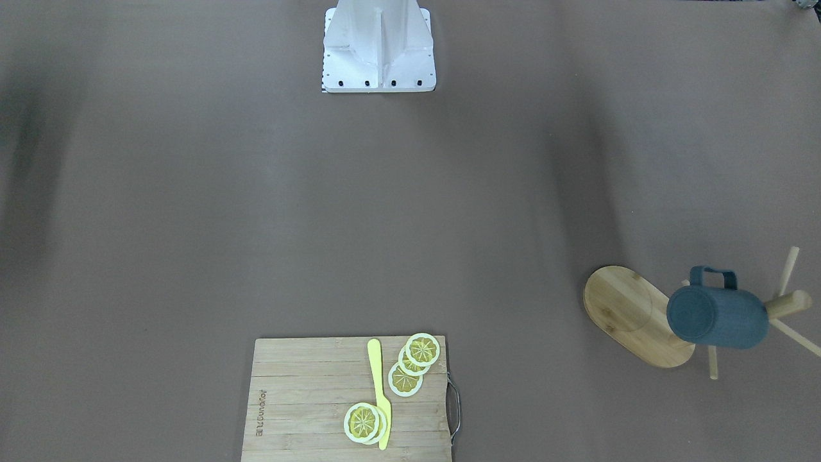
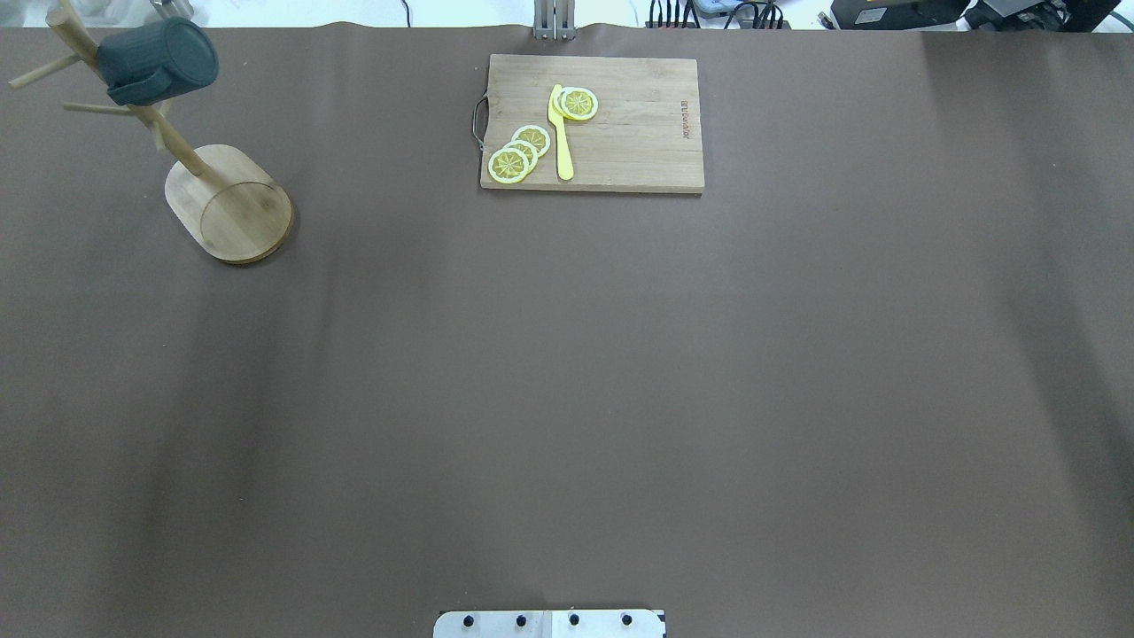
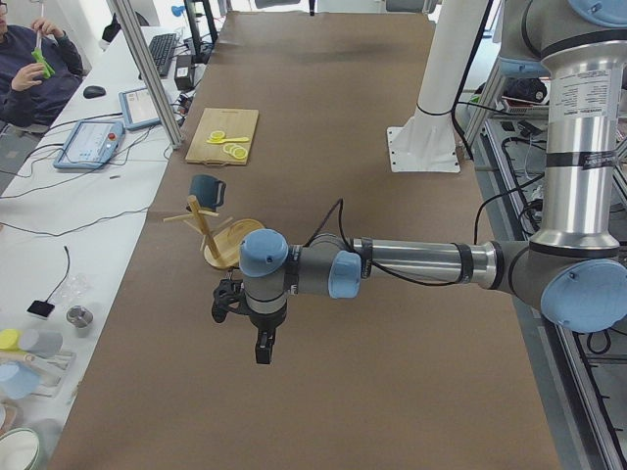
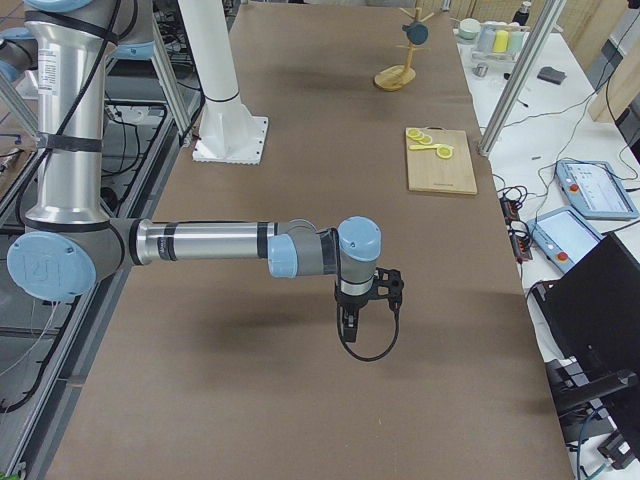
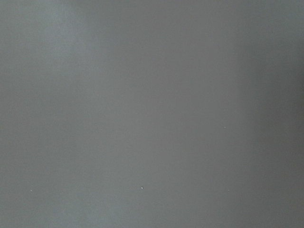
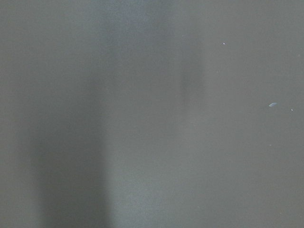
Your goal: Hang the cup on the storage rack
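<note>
Dark teal-blue cylindrical mug (image 1: 718, 317) is hanging sideways on the light bamboo mug tree (image 1: 625, 311), off the brown table (image 1: 410, 224).

The mug's squarish handle is sitting among the thin pegs near the top of the post, at the far corner on the robot's left. The left gripper (image 3: 263, 348) and the right gripper (image 4: 346, 325) are pointing down over the table, well apart from the mug tree; whether their fingers are parted or closed cannot be told. A rectangular bamboo cutting board (image 1: 301, 398) is carrying lemon slices (image 1: 414, 362) and a yellow plastic knife (image 1: 380, 391).
</note>
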### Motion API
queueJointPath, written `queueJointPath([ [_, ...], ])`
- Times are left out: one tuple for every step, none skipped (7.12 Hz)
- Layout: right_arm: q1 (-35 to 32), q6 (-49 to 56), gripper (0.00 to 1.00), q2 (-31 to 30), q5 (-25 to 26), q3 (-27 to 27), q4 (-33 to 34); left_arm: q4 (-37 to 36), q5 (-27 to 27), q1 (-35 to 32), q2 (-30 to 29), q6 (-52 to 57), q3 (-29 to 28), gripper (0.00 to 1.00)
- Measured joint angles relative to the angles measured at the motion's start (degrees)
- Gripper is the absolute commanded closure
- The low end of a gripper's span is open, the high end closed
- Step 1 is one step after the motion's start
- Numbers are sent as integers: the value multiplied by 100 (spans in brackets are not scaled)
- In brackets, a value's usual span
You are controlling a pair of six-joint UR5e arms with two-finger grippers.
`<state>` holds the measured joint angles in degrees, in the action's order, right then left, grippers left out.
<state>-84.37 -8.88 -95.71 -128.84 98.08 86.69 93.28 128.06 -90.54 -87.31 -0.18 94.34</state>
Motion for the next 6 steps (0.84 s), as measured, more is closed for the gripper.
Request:
queueJointPath([
  [0,0,0,0,0,-5,-2,12,-11,5,0,16,3,1],
  [0,0,0,0,0,-5,-2,16,-15,8,1,23,5,1],
  [0,0,0,0,0,-3,-3,18,-8,9,2,22,8,1],
  [0,0,0,0,0,-1,-3,21,14,10,3,15,14,1],
  [0,0,0,0,0,2,-3,23,27,10,3,12,16,1],
  [0,0,0,0,0,9,-3,23,34,10,6,10,16,1],
])
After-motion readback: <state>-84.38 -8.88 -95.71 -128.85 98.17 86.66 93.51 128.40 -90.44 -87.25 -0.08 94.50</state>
